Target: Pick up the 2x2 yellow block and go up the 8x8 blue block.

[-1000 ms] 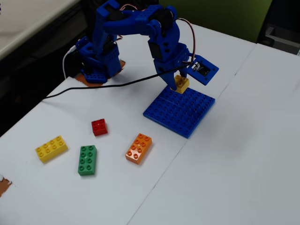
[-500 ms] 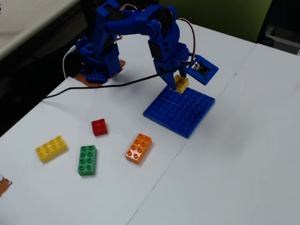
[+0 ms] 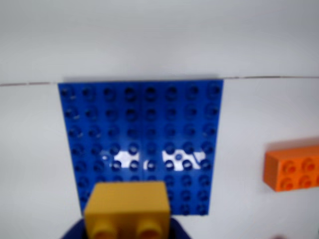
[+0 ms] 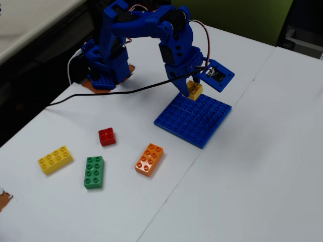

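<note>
Gripper [image 4: 192, 86] is clamped on the yellow 2x2 [image 4: 194, 89], holding it just above the far edge of the blue plate [image 4: 194, 120] in the fixed view; whether the brick touches the studs or hangs a bit clear can't be told. Plate lies flat on the white table [image 4: 252, 166], near the seam between two table sheets. Wrist view: yellow 2x2 [image 3: 127, 211] fills bottom centre w/ two studs facing the cam, blue finger bits either side at the bottom edge, and the plate [image 3: 142, 129] spread out beyond it, glare on a few studs mid-plate. Orange 2x4 [image 3: 293, 168] pokes in at right of the wrist view, apart from the plate. Fixed view, other bricks lie loose on the table, all well clear of the plate: orange 2x4 [image 4: 149, 159] nearest, to its lower left; red 2x2 [image 4: 107, 136] further left; green 2x4 [image 4: 94, 172] below the red; yellow 2x4 [image 4: 55, 160] furthest left. Arm base [image 4: 105, 68] sits at top left on a brown pad, black cable [image 4: 101, 94] running from it across the table toward the left edge. Small blue cam mount [image 4: 218, 74] sticks out right of the gripper.
</note>
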Motion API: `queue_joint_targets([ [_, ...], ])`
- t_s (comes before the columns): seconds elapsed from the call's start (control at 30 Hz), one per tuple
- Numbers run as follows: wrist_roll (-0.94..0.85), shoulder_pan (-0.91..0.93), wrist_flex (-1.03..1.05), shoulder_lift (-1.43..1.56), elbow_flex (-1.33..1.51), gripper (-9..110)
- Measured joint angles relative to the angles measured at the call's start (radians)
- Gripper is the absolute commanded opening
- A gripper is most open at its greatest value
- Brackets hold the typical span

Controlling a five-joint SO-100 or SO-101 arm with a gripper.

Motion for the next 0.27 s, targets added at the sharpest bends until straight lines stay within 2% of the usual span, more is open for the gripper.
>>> queue_joint_targets([
  [0.27,0.0,0.0,0.0,0.0,0.0,0],
])
